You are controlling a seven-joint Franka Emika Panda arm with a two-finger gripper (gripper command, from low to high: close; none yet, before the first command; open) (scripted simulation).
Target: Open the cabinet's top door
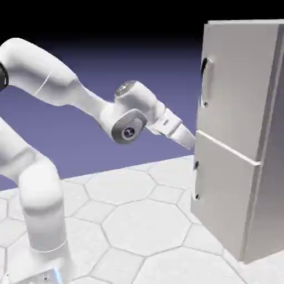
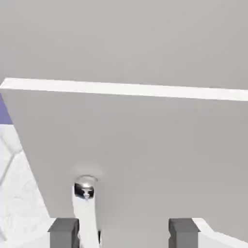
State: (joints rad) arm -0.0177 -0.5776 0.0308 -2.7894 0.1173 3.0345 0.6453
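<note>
"Fingers status?"
"Open, wide gap, nothing between the tips. Hand view has them at the bottom edge, lower door beyond."
"Handles?"
"Lower handle shows near the left-hand tip in that view. Can't tell if they touch."
"Top door?"
"Shut, above the pale seam. Its curved bar is upright on the door's left side in the exterior view, higher than the fingers."
"Arm?"
"Bent, reaching right, tilted down toward the cabinet."
"Floor?"
"White tile."
</note>
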